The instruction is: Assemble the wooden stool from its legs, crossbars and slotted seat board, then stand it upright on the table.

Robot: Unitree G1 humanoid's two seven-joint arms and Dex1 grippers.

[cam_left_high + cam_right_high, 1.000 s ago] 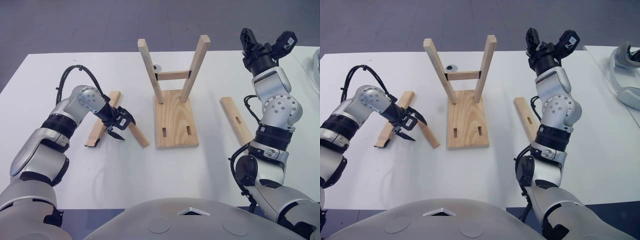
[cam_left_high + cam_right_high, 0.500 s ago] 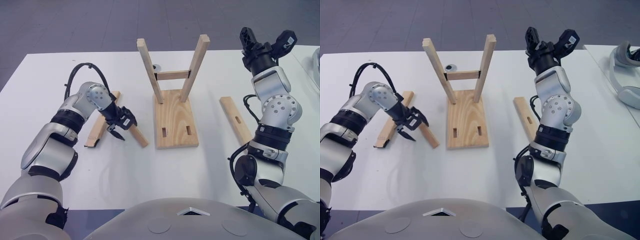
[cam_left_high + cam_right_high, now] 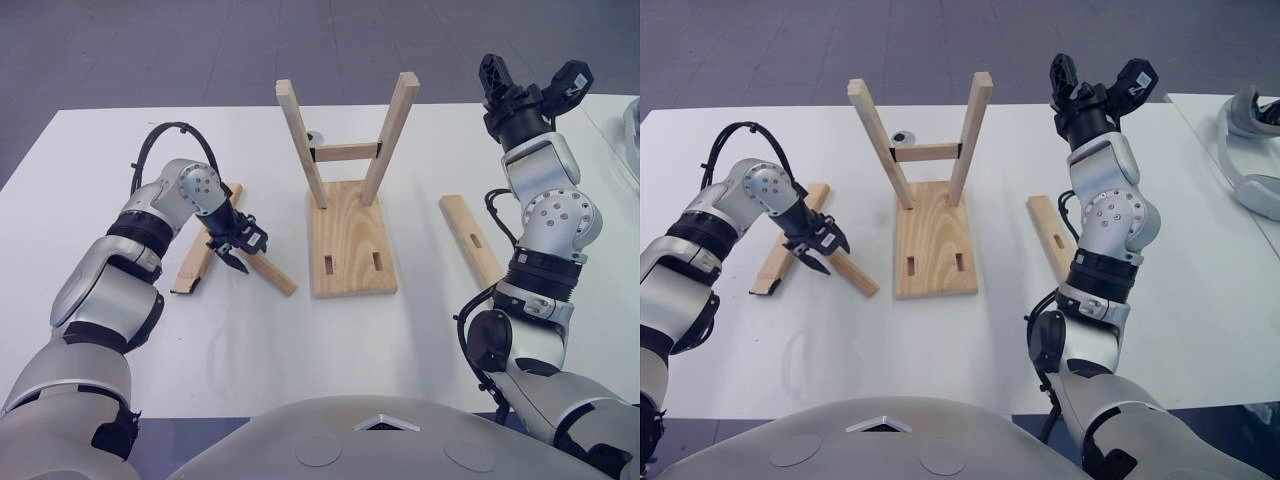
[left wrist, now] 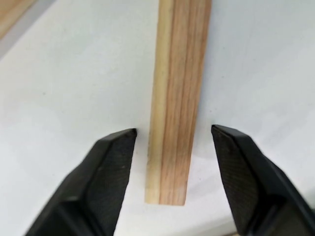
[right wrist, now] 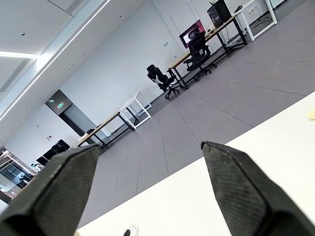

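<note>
The left claw is spread astride the very end of a loose wooden bar lying flat on the tabletop, with neither finger touching it. A pinch this near the tip could let the bar pivot or slip, knocking the leg it meets. The right claw, also spread, hangs raised, well apart from the seat board.

Over the last second the left forearm swung to the right, toward the seat board. The left gripper shifted slightly the same way and turned at the wrist. It finished with fingers apart, one on either side of the loose wooden bar, at its end.
</note>
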